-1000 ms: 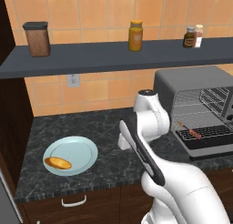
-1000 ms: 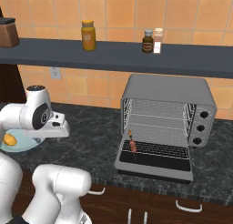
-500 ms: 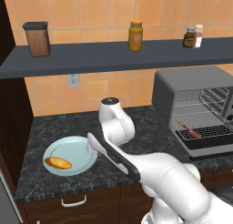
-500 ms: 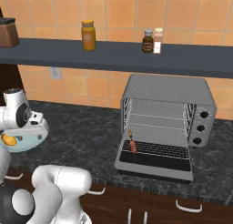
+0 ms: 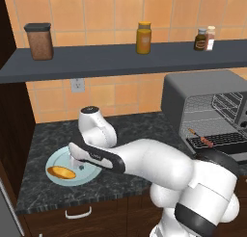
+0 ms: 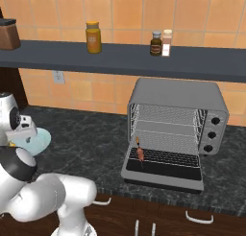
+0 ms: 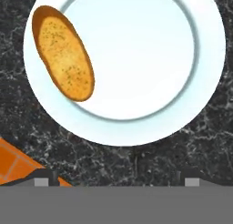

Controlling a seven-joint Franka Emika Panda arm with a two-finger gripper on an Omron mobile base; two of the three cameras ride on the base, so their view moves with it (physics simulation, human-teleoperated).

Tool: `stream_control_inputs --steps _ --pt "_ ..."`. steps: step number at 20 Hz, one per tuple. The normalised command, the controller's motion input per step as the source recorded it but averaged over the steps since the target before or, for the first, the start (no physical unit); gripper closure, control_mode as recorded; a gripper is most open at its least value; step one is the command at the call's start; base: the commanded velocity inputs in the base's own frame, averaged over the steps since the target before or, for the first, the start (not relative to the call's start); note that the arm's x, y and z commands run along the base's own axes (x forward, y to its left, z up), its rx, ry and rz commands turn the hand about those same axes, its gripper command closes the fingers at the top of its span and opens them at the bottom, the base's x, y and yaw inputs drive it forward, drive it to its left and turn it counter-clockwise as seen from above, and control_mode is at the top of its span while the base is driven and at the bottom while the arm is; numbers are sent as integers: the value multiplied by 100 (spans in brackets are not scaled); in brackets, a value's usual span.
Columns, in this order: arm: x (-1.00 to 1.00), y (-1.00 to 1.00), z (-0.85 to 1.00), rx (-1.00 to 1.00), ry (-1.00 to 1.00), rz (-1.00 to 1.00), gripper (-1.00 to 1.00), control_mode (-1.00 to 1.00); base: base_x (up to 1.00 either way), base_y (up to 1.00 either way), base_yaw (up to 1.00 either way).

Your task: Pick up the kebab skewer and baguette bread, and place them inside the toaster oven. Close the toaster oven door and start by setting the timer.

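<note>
The baguette bread (image 7: 63, 52) lies on the left part of a pale blue plate (image 7: 182, 82), shown in the hand view from above. My gripper (image 7: 114, 180) hovers over the plate's near rim, open, with nothing between the fingertips (image 7: 43, 178). In the left base view the gripper (image 5: 77, 163) hangs over the plate (image 5: 89, 176), with the baguette (image 5: 61, 172) to its left. The toaster oven (image 6: 175, 98) stands at the right with its door (image 6: 163, 175) folded down. The kebab skewer (image 6: 140, 153) rests on the lower rack's front left; it is also visible as the skewer (image 5: 201, 138).
A wall shelf (image 5: 120, 60) above the counter holds a brown canister (image 5: 39, 41), a yellow jar (image 5: 144, 37) and two small bottles (image 5: 205, 38). A tall dark cabinet (image 5: 12, 135) borders the counter at the left. A wall outlet (image 5: 76, 85) sits behind the plate.
The arm has swung left from between the plate and the toaster oven to above the plate. The skewer and baguette have stayed where they were.
</note>
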Motion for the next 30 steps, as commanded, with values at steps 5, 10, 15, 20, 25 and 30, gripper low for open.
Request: stream_control_inputs --steps 5,10,15,20,25,30 --pt "5 46 -12 0 0 21 -100 -100 0 0 0" --pt "4 44 -15 0 0 14 -100 -100 0 0 0" --pt "33 32 -30 0 0 16 -100 -100 0 0 0" --pt "38 33 -36 0 0 13 -100 -100 0 0 0" --pt "44 40 -35 0 0 10 -100 -100 0 0 0" --pt "3 23 -11 0 0 1 -100 -100 0 0 0"
